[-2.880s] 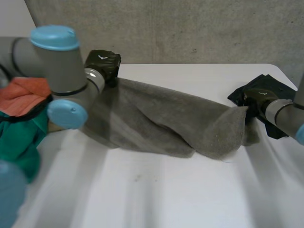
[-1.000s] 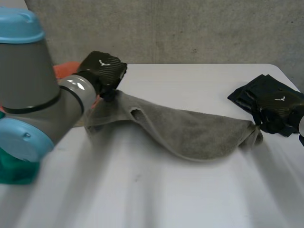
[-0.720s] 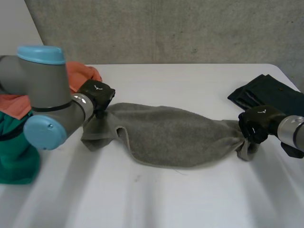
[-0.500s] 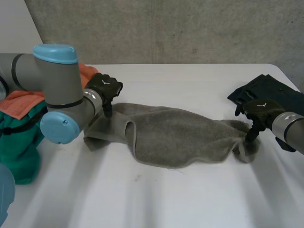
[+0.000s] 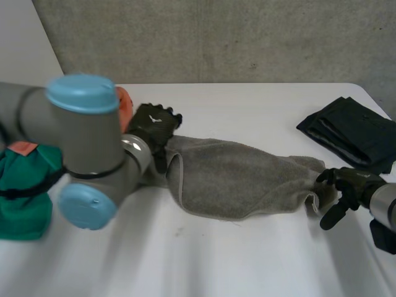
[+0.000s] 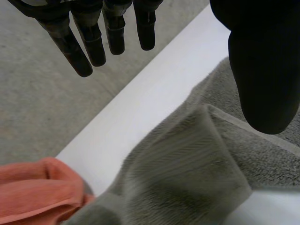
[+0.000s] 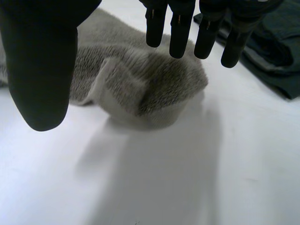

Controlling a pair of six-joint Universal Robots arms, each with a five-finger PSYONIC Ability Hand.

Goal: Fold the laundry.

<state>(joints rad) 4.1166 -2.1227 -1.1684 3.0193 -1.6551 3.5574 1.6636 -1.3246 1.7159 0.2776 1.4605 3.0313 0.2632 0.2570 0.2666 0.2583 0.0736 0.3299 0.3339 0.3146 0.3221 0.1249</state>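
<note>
The towel (image 5: 241, 176) lies on the table (image 5: 247, 266), drawn out in a long strip between the two hands. This layout suits a lengthwise fold: each hand stands at one short end, where it can take hold of that end.

Left hand (image 5: 154, 127): positioned at the towel's left end, just above the cloth. Its fingers (image 6: 93, 42) are straight and spread apart from the thumb (image 6: 265, 70), with nothing between them. Below the palm, the end of the towel is doubled over into a thick flap.

Right hand (image 5: 343, 189): positioned just beside the towel's right end. Its fingers (image 7: 180, 28) are straight and hold nothing. The right end sits bunched in a soft lump under the fingertips, not flat.

Judgement: the towel is laid down but not squared. Both ends need flattening or re-gripping before the next fold.

A dark folded cloth (image 5: 356, 130) sits near the right edge of the table, apart from the towel, probably as finished work. An orange cloth (image 5: 124, 99) and a green cloth (image 5: 25, 198) lie beside the left arm, likely waiting their turn.
</note>
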